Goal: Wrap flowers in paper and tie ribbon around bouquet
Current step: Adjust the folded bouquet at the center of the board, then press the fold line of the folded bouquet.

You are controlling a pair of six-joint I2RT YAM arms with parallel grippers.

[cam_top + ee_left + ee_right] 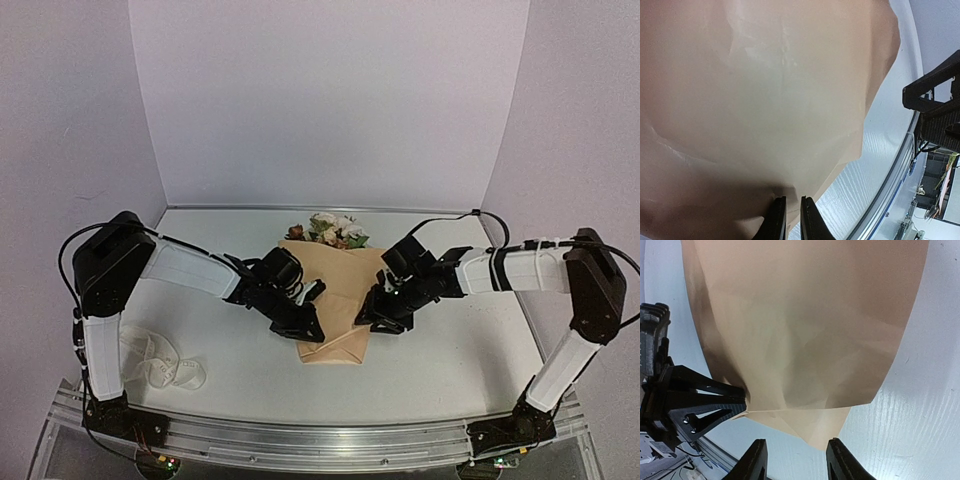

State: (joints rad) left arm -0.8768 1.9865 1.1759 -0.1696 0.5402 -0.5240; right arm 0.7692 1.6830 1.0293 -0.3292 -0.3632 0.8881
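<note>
On the white bench (450,350), the paper (340,290) was seen folded up at one end, its long axis laid from the far flower heads to a broad, blunt end near the arms. Its left edge appeared pinched by the nearly closed left claw (792,215), while the right claw (795,460) was held apart just above the blunt end. The ribbon (165,365) was seen well aside, nearest the left arm.

The paper (335,300) reads to me as matt kraft, softly creased, with no shine. Under it the table (920,405) is white and finely ribbed, with a faint sheen. Left of the paper, the ribbon (160,365) looks like limp pale fabric. Nearer me than the paper, the rail (320,435) is brushed bare metal. At the paper's lower edge, the right gripper (797,442) has matt black plastic fingers (756,462).
</note>
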